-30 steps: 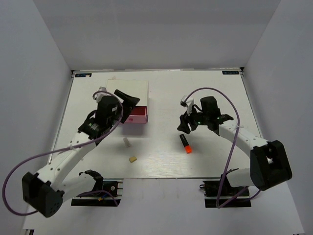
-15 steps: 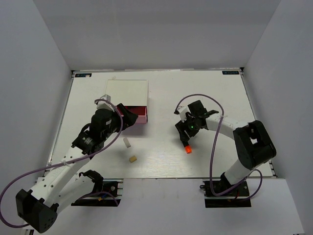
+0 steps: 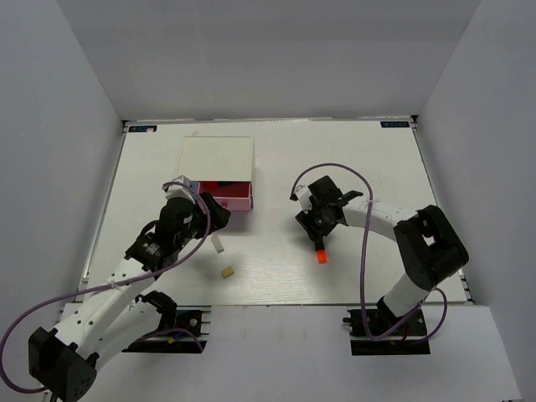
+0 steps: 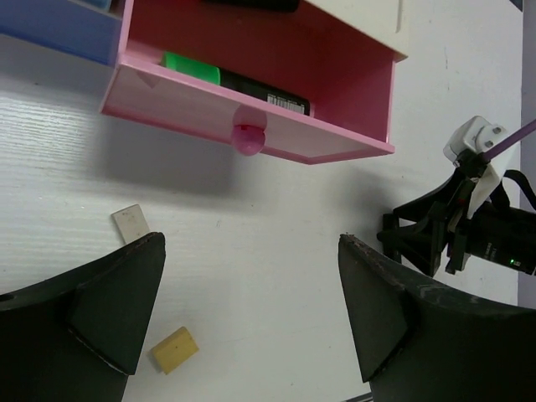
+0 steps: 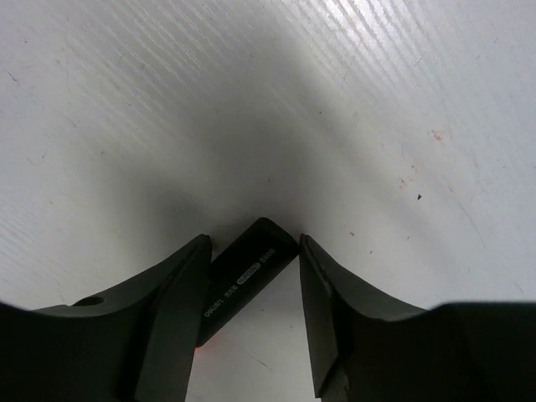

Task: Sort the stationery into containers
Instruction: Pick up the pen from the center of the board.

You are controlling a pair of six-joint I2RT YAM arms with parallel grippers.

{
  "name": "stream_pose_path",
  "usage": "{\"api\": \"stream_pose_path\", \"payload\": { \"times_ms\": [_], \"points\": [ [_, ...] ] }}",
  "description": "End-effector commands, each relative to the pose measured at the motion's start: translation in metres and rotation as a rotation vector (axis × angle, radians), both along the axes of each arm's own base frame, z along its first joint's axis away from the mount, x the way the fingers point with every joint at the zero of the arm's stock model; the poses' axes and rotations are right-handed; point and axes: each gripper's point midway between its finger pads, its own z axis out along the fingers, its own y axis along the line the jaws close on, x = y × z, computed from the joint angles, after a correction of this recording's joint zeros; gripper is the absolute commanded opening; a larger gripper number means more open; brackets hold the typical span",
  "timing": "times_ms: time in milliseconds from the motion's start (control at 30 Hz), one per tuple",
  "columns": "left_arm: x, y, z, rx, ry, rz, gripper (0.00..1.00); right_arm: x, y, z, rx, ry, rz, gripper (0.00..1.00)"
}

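The orange-capped highlighter lies on the table right of centre. My right gripper is down over it. In the right wrist view its black body lies slantwise between the right gripper's jaws. They stand narrow, at or nearly at its sides. My left gripper hangs wide open just in front of the open pink drawer, which holds a green-capped highlighter. A white eraser and a tan eraser lie on the table by the left gripper's left finger.
The drawer box's white top sits at the back left, with a blue drawer front beside the pink one. The right arm shows at the right edge of the left wrist view. White walls enclose the table.
My left gripper has drawn back from the pink drawer toward the erasers and opened wider. My right gripper has come down over the orange-capped highlighter, its jaws narrowing round it.
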Motion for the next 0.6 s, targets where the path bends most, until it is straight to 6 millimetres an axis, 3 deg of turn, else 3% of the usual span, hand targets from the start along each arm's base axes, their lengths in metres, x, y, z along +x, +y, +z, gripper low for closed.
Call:
{"api": "stream_pose_path", "payload": {
  "times_ms": [0, 167, 300, 567],
  "points": [
    [-0.003, 0.003, -0.013, 0.031, 0.013, -0.009, 0.94, -0.028, -0.014, -0.006, -0.064, 0.078, 0.0, 0.5],
    [-0.001, 0.0, -0.025, 0.028, 0.018, -0.017, 0.94, -0.039, -0.018, -0.001, -0.068, 0.112, 0.011, 0.43],
    [-0.001, -0.001, -0.032, 0.033, 0.026, -0.017, 0.94, -0.044, -0.01, 0.003, -0.028, 0.135, 0.038, 0.29],
    [-0.001, 0.0, -0.037, 0.045, 0.031, -0.022, 0.94, -0.025, 0.017, 0.028, 0.079, 0.063, 0.132, 0.2]
  ]
}}
